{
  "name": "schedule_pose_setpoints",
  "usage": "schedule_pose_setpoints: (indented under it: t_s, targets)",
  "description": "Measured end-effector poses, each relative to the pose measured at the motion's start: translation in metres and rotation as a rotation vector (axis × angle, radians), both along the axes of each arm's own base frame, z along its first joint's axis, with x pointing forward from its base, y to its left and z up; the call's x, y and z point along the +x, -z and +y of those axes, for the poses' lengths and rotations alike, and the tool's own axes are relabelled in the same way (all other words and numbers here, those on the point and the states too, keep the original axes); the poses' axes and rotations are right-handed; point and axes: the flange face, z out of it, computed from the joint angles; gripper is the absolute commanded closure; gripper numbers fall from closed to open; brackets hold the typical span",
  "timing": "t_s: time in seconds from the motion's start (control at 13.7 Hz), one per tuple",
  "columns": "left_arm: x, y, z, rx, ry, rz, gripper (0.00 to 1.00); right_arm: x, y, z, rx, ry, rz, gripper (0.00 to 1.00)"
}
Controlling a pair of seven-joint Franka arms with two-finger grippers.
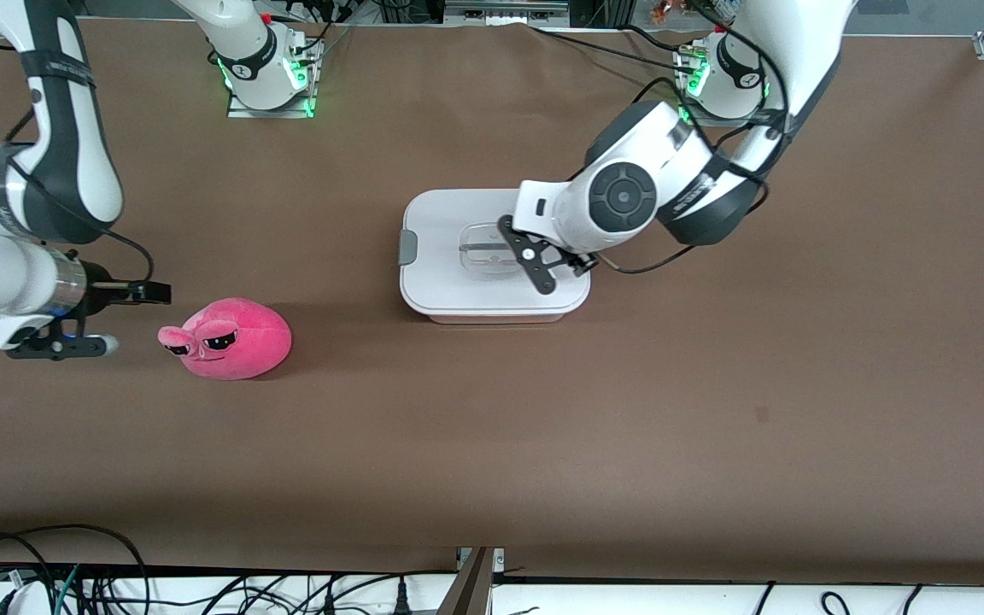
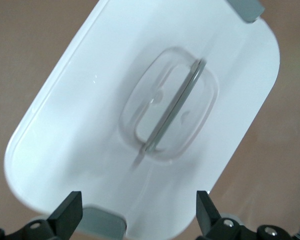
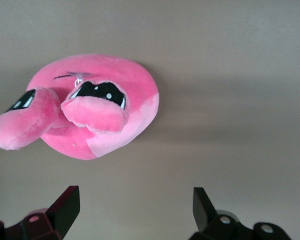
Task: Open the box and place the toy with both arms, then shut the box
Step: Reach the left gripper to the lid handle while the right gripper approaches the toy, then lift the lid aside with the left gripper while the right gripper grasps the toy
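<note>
The box point(image 1: 458, 295) stands in the middle of the table with its white lid point(image 2: 85, 130) on, a grey clip point(image 1: 407, 247) at the right arm's end and a recessed handle point(image 2: 170, 112) in the centre. My left gripper point(image 1: 536, 260) hangs open over the lid's end toward the left arm; its fingertips straddle the other grey clip point(image 2: 102, 224), and the gripper point(image 2: 137, 212) holds nothing. The pink plush toy point(image 1: 236, 337) lies on the table toward the right arm's end. My right gripper point(image 1: 131, 319) is open and empty beside the toy point(image 3: 135, 100), apart from it, as the right wrist view point(image 3: 134, 206) also shows.
The brown table point(image 1: 629, 427) is bare around the box and toy. The two arm bases point(image 1: 266, 68) stand along the edge farthest from the front camera. Cables point(image 1: 73, 572) lie past the table's nearest edge.
</note>
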Motion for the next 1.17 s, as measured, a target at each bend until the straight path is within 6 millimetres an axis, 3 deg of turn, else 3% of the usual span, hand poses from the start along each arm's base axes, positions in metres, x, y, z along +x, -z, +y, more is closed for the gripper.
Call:
schedule_pose_setpoints:
  t_s: [0.29, 0.37, 0.66, 0.8, 0.88, 1.17]
  targets:
    - [-0.03, 0.014, -0.056, 0.002, 0.137, -0.134, 0.0, -0.005, 0.023, 0.01, 0.024, -0.006, -0.013, 0.0]
    - [-0.034, 0.016, -0.062, 0.015, 0.163, -0.16, 0.06, -0.006, 0.026, 0.013, 0.029, -0.009, -0.02, 0.0]
    - [-0.028, 0.028, -0.063, -0.016, 0.305, -0.213, 0.55, -0.007, 0.038, 0.03, 0.04, -0.03, -0.05, 0.0]
    - [-0.029, 0.04, -0.066, -0.061, 0.487, -0.222, 0.89, -0.007, 0.041, 0.033, 0.048, -0.031, -0.059, 0.0]
    - [-0.03, 0.043, -0.067, -0.076, 0.556, -0.228, 0.97, -0.007, 0.042, 0.033, 0.049, -0.03, -0.068, 0.0]
    - [-0.03, 0.042, -0.068, -0.091, 0.627, -0.242, 0.99, -0.002, 0.046, 0.033, 0.05, -0.031, -0.11, 0.0]
